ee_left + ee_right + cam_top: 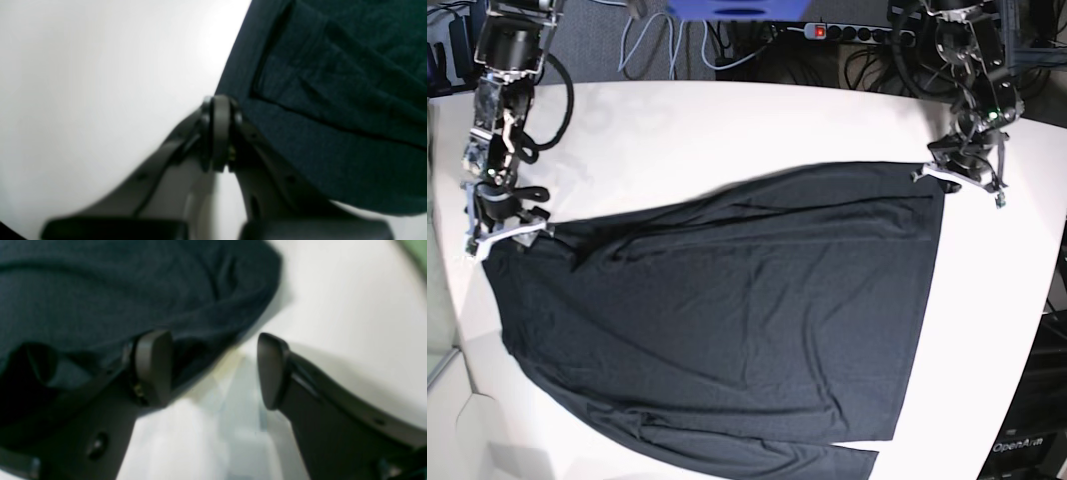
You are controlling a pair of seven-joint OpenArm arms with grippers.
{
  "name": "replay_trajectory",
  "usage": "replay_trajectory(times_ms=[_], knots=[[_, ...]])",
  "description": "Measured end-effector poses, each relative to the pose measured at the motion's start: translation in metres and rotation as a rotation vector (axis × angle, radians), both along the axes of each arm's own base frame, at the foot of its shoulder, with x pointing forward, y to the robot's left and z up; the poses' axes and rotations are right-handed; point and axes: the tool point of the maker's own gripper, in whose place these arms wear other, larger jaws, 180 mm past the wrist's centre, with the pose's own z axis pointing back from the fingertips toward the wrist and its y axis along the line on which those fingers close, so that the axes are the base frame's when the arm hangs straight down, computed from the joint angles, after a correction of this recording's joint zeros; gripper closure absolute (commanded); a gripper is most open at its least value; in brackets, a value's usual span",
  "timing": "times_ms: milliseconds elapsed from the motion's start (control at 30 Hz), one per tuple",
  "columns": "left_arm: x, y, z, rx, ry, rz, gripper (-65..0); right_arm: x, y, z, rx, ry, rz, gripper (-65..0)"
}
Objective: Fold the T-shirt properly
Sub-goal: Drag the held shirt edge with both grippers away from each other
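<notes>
Plainly, unprinted black T-shirt point(727, 330), white table point(727, 130), faint "OpenArm" lettering point(1019, 446)

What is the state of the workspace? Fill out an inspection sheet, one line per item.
Surface: white table, bare apart from the shirt.
Job's things: black T-shirt spread mostly flat, light wrinkles, lower edge running out of the base view.
Clutter: nothing seen on the table.
Grippers: left gripper shut at the shirt's far corner, fabric against its tips; whether it pinches the cloth cannot be told. Right gripper open, one finger over the shirt's edge, nothing held.
Cables: loose cables and a power strip behind the table.
Surroundings: dark equipment beside the table.
</notes>
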Motion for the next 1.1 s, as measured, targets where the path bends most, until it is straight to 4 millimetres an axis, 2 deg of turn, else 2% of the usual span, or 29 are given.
replay_trajectory(times_ms=[167,233,300,500,567,967,1100], knots=[[0.0,0.0,0.0,0.0,0.001,0.0,0.0,0.008,-0.003,-0.004,0.01,-0.002,-0.015,-39.4],[0.0,0.0,0.0,0.0,0.001,0.0,0.0,0.008,-0.004,-0.004,0.008,-0.006,-0.016,-37.3],[-0.001,0.0,-0.001,0.001,0.002,0.0,0.0,0.008,-0.004,-0.004,0.008,-0.005,-0.017,-31.5],[-0.001,0.0,0.0,0.001,0.0,0.0,0.0,0.007,-0.004,-0.005,0.011,-0.001,-0.019,-6.2],[-0.001,0.0,0.0,0.001,0.0,0.0,0.0,0.007,-0.004,-0.005,0.015,0.001,-0.019,-0.6],[0.007,-0.001,0.004,-0.002,-0.004,-0.003,0.0,0.006,-0.004,-0.006,0.014,0.001,-0.019,0.0],[0.024,-0.001,0.014,-0.006,-0.043,0.0,0.0,0.005,-0.004,-0.007,0.012,0.001,-0.019,0.0]])
